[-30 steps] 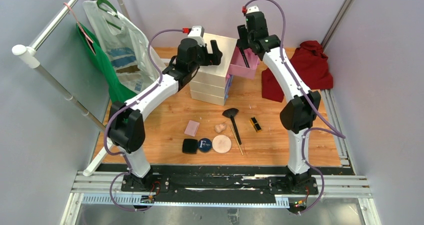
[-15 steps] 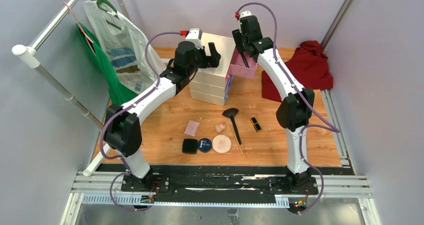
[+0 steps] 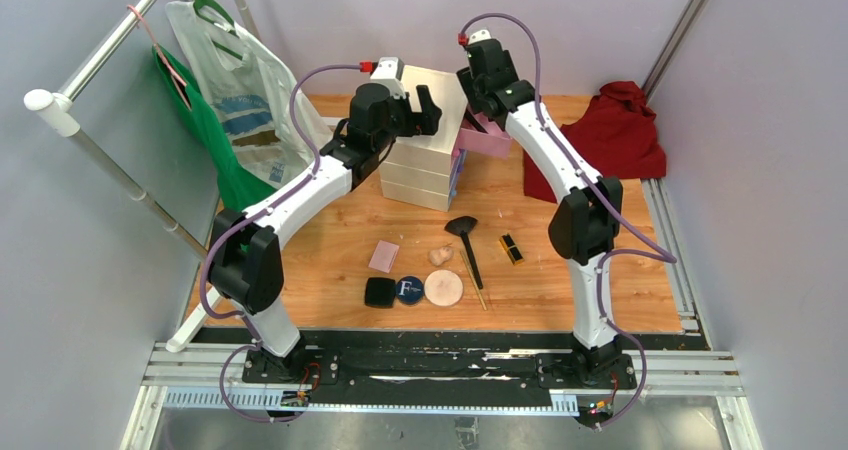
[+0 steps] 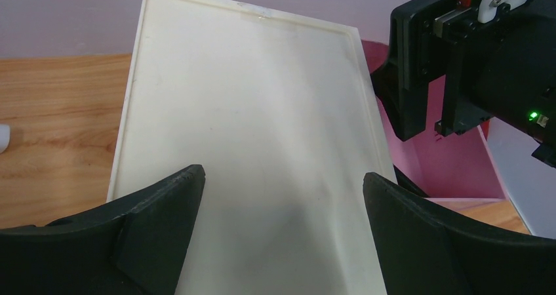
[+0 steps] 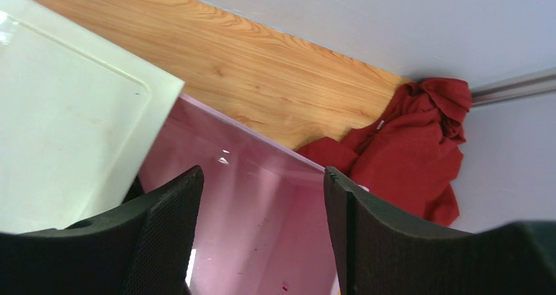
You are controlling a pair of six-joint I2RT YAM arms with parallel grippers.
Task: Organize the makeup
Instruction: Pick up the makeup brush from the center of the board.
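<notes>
Left tool (image 4: 282,178) jaws spread wide, nothing between them; it hangs just above the flat top of the cream chest (image 4: 249,98), one finger toward each long edge, contact not clear.

Right tool (image 5: 261,177) jaws apart, moderately wide, holding nothing; it is over the pulled-out pink drawer (image 5: 262,203) at the chest's right side; a long black item lies in the drawer; the chest's top corner is at the left of the wrist view, the red cloth (image 5: 413,144) behind the drawer on the tabletop (image 3: 560,270).

The two tools sit close together at the chest's top right; the right one shows in the left wrist view.

Makeup is loose on the tabletop in front of the chest, well apart from both tools:
- black square compact (image 3: 379,292), round navy compact (image 3: 408,290) and beige round puff (image 3: 443,288) in a row near the front edge, just beside each other
- pink square (image 3: 384,256) behind the compacts
- beige sponge (image 3: 439,256) behind the puff
- black brush (image 3: 465,240), head toward the chest, with a thin pencil (image 3: 480,292) beside its handle
- black-gold lipstick (image 3: 512,249) right of the brush

White plastic bag (image 3: 240,80) and green bag (image 3: 195,120) hang on the rail at far left.
</notes>
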